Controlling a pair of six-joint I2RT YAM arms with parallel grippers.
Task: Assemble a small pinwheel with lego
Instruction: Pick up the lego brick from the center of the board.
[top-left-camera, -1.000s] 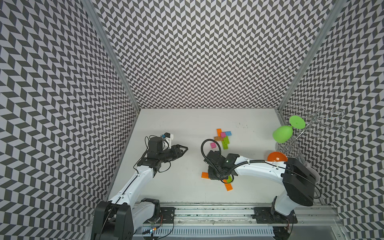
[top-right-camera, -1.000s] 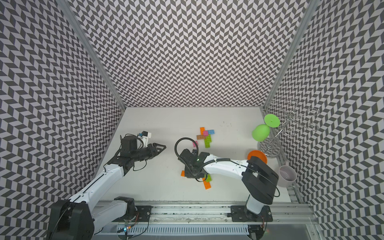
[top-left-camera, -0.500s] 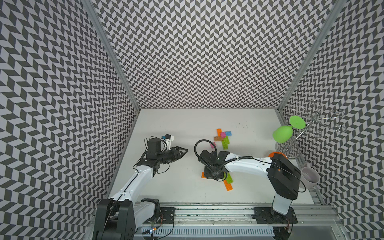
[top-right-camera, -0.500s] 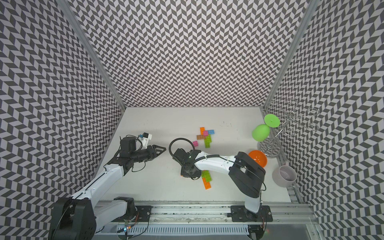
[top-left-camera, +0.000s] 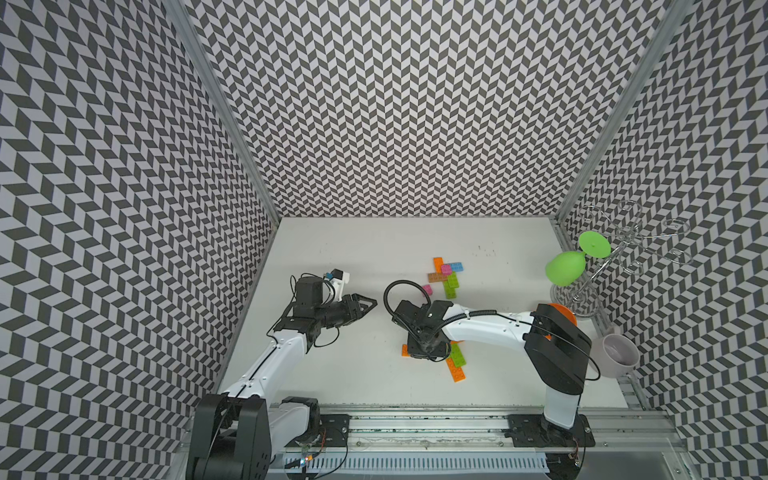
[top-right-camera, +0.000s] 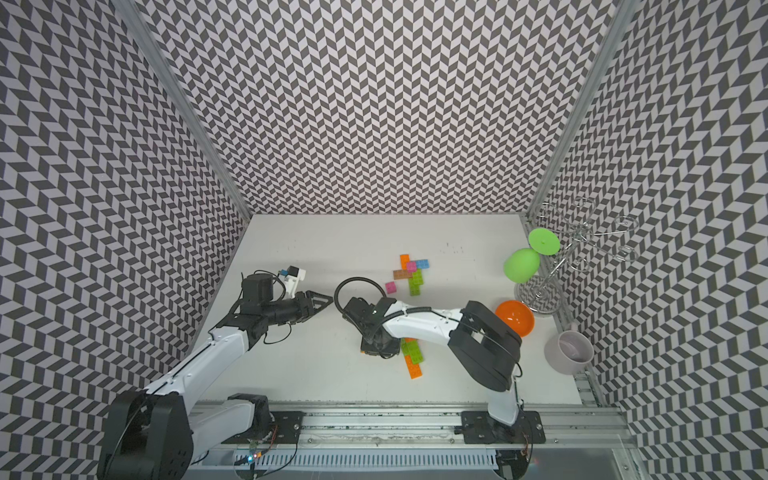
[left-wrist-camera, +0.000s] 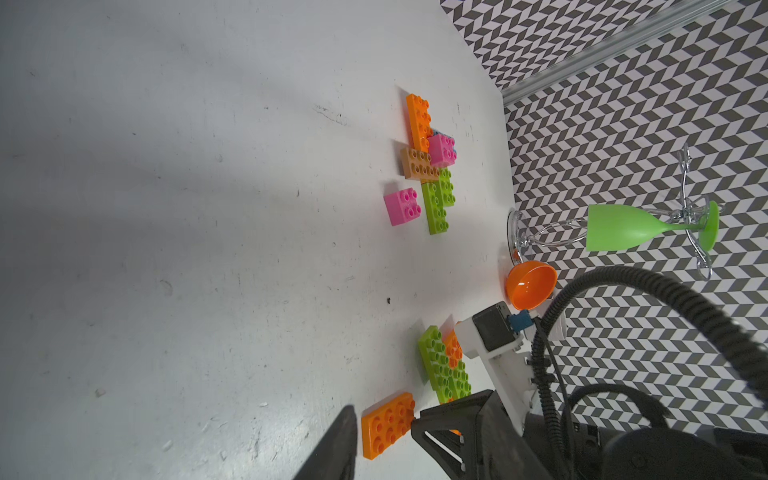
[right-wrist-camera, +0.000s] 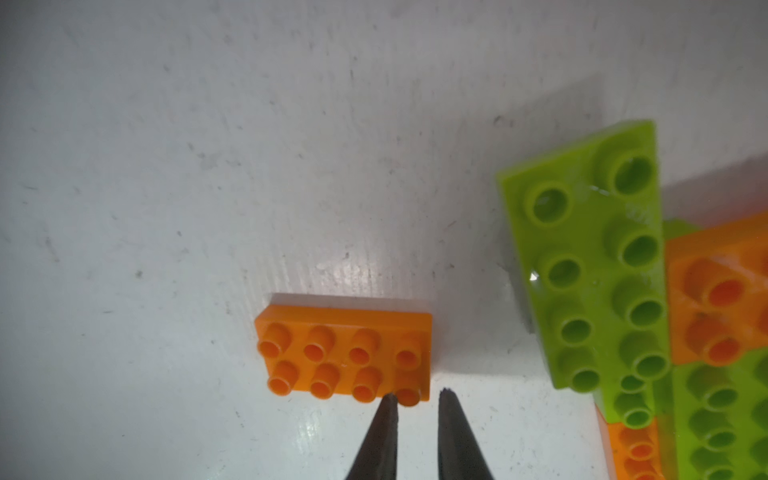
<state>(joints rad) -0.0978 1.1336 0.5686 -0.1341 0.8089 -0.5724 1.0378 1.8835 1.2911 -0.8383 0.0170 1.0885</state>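
A loose orange lego brick (right-wrist-camera: 345, 357) lies flat on the white table (top-left-camera: 374, 249). My right gripper (right-wrist-camera: 419, 395) points straight down at its end. The jaws stand a narrow gap apart, with one fingertip (right-wrist-camera: 390, 405) at the brick's corner stud and the other just past the end. In a top view the wrist covers most of this brick (top-left-camera: 404, 350). Beside it lie joined lime and orange bricks (right-wrist-camera: 590, 257). Farther back sit a joined cross of bricks (top-left-camera: 444, 274) and a loose pink square (top-left-camera: 427, 289). My left gripper (top-left-camera: 372, 300) hovers left of the brick, empty, with its jaws apart.
A green goblet (top-left-camera: 565, 268) hangs on a wire rack (top-left-camera: 623, 245) at the right wall. An orange bowl (top-right-camera: 514, 318) and a mauve cup (top-left-camera: 615, 355) stand in front of it. The right arm's cable loop (top-left-camera: 405, 291) arches between the two grippers. The metal rail (top-left-camera: 415, 432) runs along the front.
My right gripper has shifted a little left and toward the front over the orange brick. Its elbow has swung left and uncovered the cup. The left arm has barely moved.
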